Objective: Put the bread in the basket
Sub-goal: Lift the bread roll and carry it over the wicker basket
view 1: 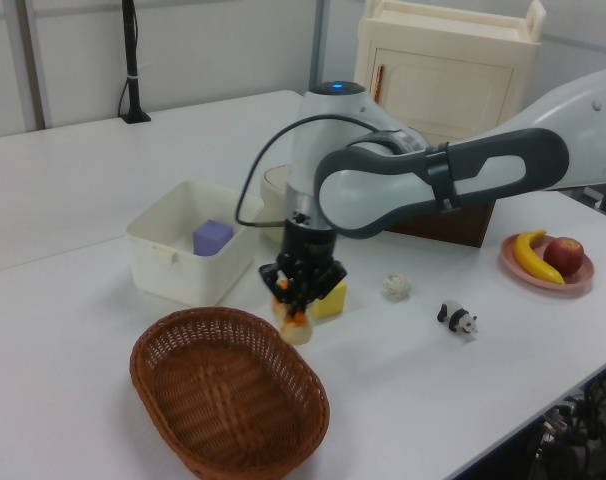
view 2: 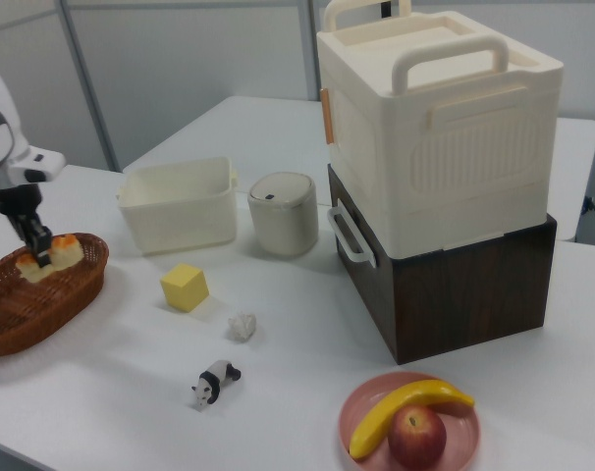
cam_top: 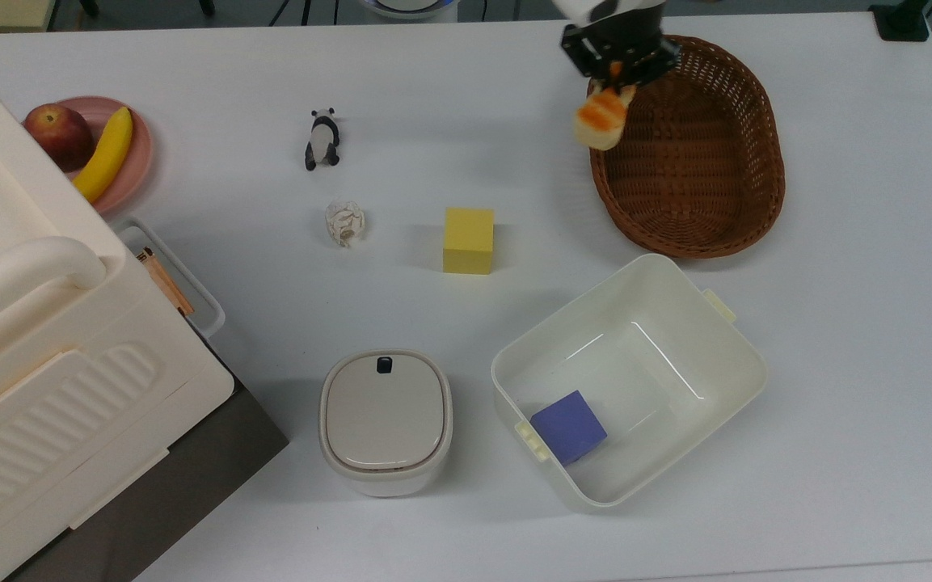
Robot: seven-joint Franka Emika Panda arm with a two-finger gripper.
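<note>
**Setting: Robotics Lab Test Bench**

The location is an indoor laboratory workspace. A white table (cam_top: 862, 339) carries staged props: a toy panda (cam_top: 322, 139), a yellow cube (cam_top: 468, 240), a lidded canister (cam_top: 385, 416) and a cream storage cabinet (view 2: 437, 137). In the upper left of the left view, a black stand pole (view 1: 131, 60) rises before plain partition panels. Cables (view 1: 583, 420) hang at the lower right of the left view.

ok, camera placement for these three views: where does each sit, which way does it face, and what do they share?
Top view: overhead, facing straight down on the table; shows the gripper holding the bread at the basket rim.
Left view: raised, beside the basket end, facing the cabinet; shows the forearm and gripper.
Right view: raised, beside the fruit plate end, facing the basket; shows the gripper.
All three share bread, basket and yellow cube.
</note>
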